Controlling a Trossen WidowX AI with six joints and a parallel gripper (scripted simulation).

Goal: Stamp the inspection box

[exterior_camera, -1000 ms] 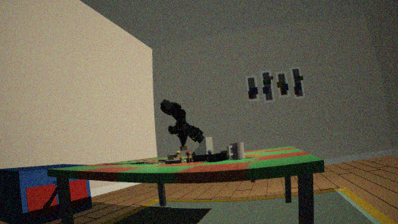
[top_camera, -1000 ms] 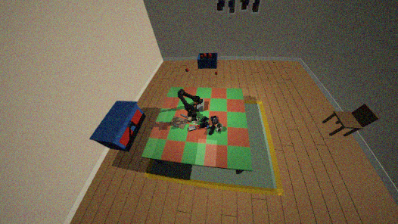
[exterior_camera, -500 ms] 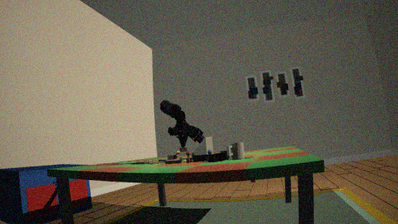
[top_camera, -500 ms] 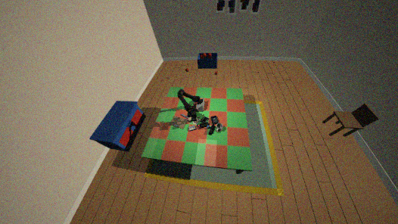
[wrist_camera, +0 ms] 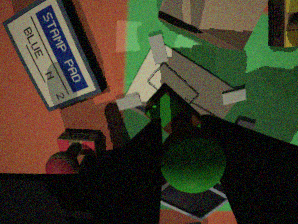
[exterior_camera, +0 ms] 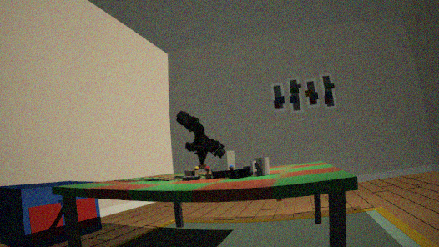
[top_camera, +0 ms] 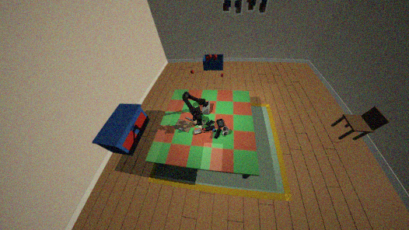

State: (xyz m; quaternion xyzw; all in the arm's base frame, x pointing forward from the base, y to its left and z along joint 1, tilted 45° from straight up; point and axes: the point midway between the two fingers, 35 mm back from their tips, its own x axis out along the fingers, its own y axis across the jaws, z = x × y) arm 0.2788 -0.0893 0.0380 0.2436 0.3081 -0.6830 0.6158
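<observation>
A: Wrist view, going left to right: what's with the label tin (wrist_camera: 52, 55)? Is that the ink?
B: It says STAMP PAD, BLUE. Could be just the lid, parked beside the work so it's out of the way. Can't see inside.
A: And the red stamp (wrist_camera: 62, 162)?
B: Probably a spare. Its lower part is lost in the dark.
A: Card (wrist_camera: 145, 82) next. Tape on it?
B: Yep, pale tabs at its edges, I'd guess so it won't slide or lift with the stamp. The box outline shows, but shadow and the pincer (top_camera: 198, 121) (exterior_camera: 202, 163) (wrist_camera: 181, 124) muddy it. No print I can make out.
A: Pincer's empty?
B: Nope, clamped on the green stamp (wrist_camera: 193, 164), near the card. Round knob faces the camera, so presumably face down for pressing. Face is hidden, so can't confirm PASS or ink. Dark tray (wrist_camera: 194, 199) below the knob's partly cut off too.
</observation>
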